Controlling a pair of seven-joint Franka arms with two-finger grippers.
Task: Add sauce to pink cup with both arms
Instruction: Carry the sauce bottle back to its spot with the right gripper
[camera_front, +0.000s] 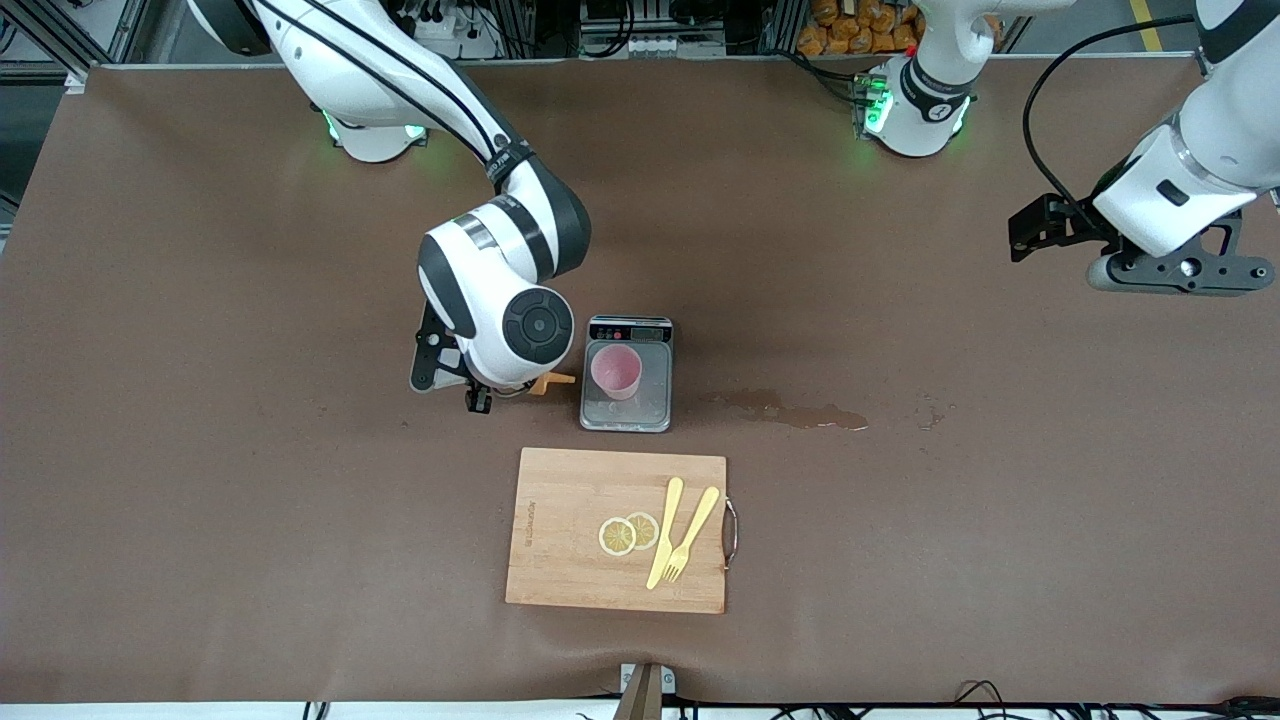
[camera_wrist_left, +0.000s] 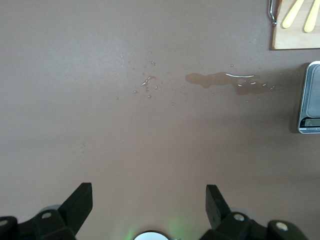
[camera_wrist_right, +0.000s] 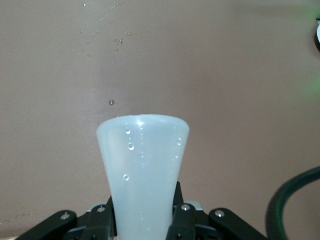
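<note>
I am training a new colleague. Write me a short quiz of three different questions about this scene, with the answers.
1. True or false: the pink cup stands on the scale.
2. Which gripper holds the sauce bottle? A) left gripper B) right gripper C) neither
3. Fill in: the fork and the knife lie on the ____ beside two lemon slices.

Key
1. True.
2. B: the right gripper is shut on the bottle beside the scale; the left gripper waits open over bare table near the spill.
3. Cutting board.
</note>
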